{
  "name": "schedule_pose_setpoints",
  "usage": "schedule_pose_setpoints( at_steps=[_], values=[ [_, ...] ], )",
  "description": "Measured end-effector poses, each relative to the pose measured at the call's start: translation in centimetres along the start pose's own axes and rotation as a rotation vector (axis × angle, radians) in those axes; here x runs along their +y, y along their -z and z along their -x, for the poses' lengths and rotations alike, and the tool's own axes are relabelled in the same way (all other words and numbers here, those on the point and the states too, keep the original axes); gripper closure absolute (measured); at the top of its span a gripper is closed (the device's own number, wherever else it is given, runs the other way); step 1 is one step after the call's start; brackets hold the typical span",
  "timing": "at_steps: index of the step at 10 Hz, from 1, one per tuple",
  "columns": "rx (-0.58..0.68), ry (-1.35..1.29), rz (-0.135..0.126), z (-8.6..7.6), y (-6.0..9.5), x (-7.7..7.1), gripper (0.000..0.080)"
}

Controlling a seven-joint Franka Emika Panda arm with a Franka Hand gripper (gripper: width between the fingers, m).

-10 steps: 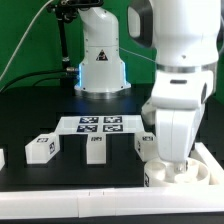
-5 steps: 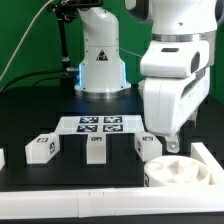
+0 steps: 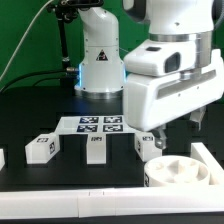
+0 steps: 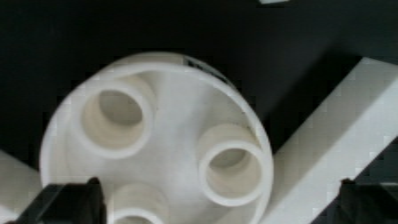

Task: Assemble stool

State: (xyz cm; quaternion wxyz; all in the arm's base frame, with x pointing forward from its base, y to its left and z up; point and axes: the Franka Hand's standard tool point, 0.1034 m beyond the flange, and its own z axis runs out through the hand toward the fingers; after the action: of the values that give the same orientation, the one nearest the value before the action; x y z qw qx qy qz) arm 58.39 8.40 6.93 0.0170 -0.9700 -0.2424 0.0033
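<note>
The stool's round white seat [image 3: 183, 172] lies flat near the front of the table on the exterior view's right. In the wrist view the seat [image 4: 160, 140] shows several round sockets. Three white block legs with tags stand in a row: one [image 3: 41, 147], a second [image 3: 97, 149] and a third [image 3: 147, 146]. My gripper [image 3: 177, 130] hangs above the seat, clear of it. It is open, and its dark fingertips [image 4: 68, 205] show at the picture's edge on either side of the seat, with nothing held between them [image 4: 214, 205].
The marker board [image 3: 97, 124] lies behind the legs. Low white wall pieces run along the front [image 3: 80, 195] and beside the seat [image 3: 210, 155]. The arm's base [image 3: 100, 60] stands at the back. Another small white piece [image 3: 2, 157] sits at the left edge.
My gripper has risen off the seat and turned about its upright axis. The seat stays on the table, now uncovered. The legs have not moved.
</note>
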Motion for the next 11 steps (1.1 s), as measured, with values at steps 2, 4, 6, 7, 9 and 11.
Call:
schedule_pose_setpoints(
  at_steps=[2,4,6,7,9,11],
  values=[
    [0.015,-0.193,-0.038,-0.2,0.2,0.0,0.015],
    [0.014,-0.309,-0.047,-0.2,0.1,-0.3,0.015],
    [0.005,-0.414,-0.056,0.1,-0.2,-0.5,0.015],
    [-0.034,-0.418,-0.058,1.5,-1.1,-0.6,0.015],
    [-0.1,-0.429,-0.047,3.1,-1.3,0.2,0.015],
    [-0.168,-0.454,-0.076,4.2,-1.3,0.3,0.015]
  ],
)
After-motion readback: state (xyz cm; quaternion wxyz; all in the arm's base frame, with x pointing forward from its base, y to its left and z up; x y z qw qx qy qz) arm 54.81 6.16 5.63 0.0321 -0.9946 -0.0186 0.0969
